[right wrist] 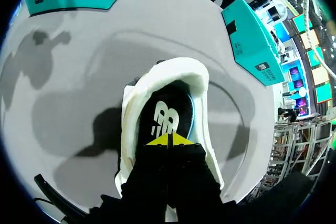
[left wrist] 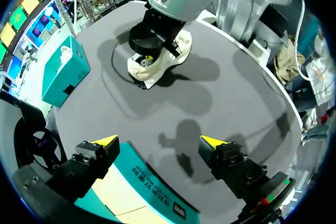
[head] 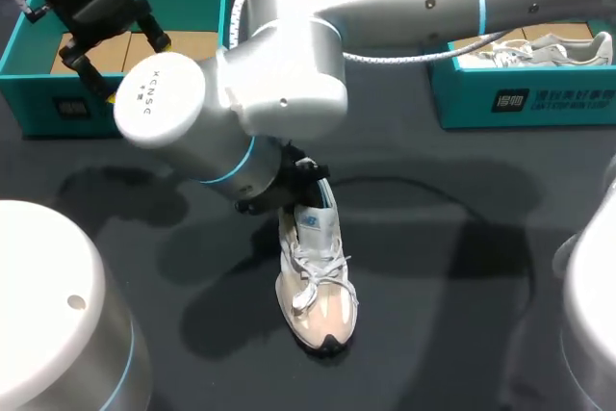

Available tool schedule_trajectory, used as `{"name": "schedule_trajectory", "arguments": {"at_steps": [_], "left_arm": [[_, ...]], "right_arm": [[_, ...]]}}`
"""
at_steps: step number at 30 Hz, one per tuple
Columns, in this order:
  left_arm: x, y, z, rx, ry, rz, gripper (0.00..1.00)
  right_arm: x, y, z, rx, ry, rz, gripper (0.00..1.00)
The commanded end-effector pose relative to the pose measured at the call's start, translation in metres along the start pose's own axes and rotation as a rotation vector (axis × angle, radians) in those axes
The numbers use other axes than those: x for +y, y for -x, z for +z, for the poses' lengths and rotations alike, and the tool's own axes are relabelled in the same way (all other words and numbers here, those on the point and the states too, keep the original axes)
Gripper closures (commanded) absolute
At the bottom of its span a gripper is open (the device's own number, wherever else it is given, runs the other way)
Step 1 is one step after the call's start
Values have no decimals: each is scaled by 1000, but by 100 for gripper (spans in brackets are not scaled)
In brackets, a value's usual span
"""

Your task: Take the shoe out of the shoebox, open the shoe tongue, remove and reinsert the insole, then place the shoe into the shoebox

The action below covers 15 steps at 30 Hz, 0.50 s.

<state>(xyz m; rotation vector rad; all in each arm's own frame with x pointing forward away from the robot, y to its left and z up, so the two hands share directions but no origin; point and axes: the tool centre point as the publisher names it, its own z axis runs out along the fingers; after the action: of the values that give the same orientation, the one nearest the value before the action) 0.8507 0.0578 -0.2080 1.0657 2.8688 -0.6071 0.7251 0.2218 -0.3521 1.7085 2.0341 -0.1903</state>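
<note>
right arm: in from the right past the middle, wrist pointing down | right hand: tips together in the shoe heel opening, above the insole | shoe: upright on table | left hand: fingers apart over left shoebox

The tabletop is dark grey and wide, with soft round shadows lying on it. In the upper right of the frame sits a teal box with white print on its side. White shoes lie inside it, laces showing.
</note>
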Motion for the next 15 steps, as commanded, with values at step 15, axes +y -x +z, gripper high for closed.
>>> {"name": "schedule_trajectory", "arguments": {"at_steps": [15], "left_arm": [[0,0,0,3,2,1,0]], "right_arm": [[-2,5,40,-204,-73,225,100]]}}
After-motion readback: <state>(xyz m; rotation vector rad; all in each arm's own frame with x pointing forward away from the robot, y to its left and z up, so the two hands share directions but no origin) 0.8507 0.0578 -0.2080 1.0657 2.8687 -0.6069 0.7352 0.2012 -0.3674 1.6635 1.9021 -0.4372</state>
